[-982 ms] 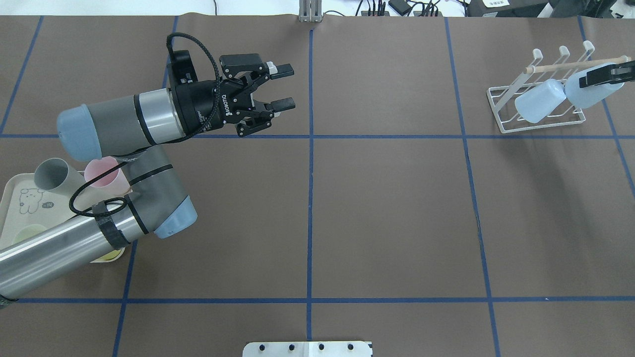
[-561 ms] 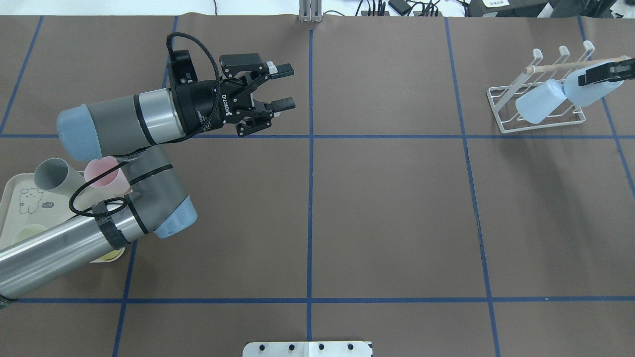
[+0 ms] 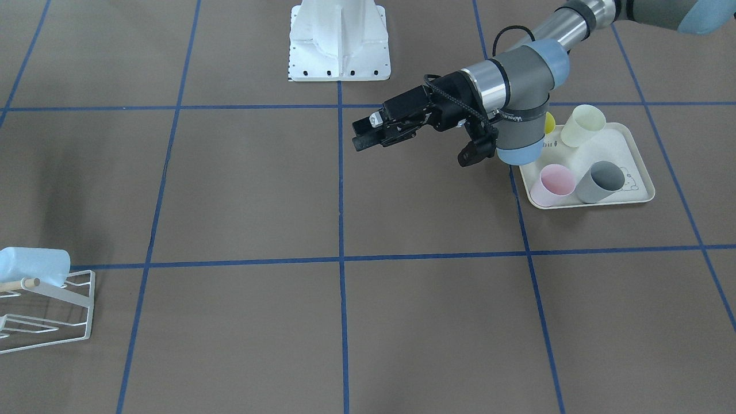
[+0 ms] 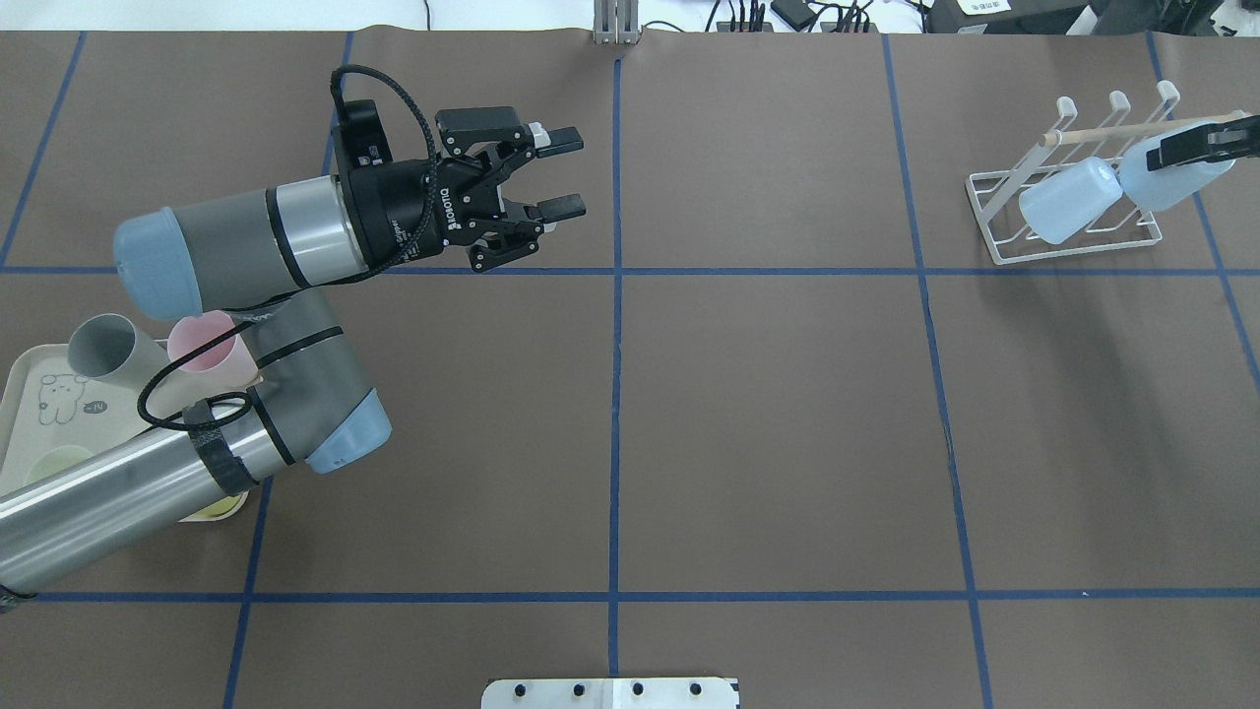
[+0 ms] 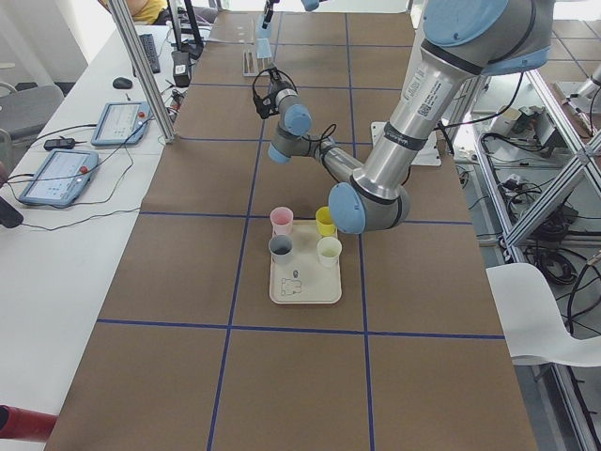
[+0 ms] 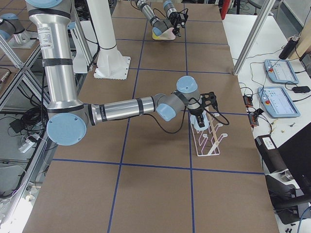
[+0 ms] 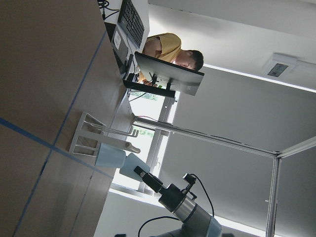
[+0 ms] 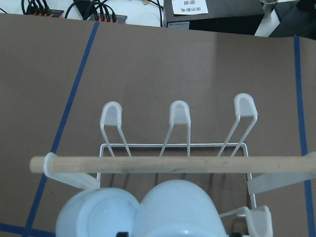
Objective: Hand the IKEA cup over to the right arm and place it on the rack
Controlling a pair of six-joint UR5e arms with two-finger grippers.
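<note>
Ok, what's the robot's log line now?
phase: racking | left hand: open, empty | right hand: shut on light blue plastic cup at white wire rack | second light blue cup: already racked

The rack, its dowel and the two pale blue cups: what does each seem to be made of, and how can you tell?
Rack: likely white-coated metal wire; thin, bent rods. Dowel: light wood; tan, mottled, matt. Pale blue cups: probably plastic; smooth, evenly coloured, soft sheen.

Right hand (image 4: 1209,144), IKEA cup (image 8: 175,210) — edge-cropped
</note>
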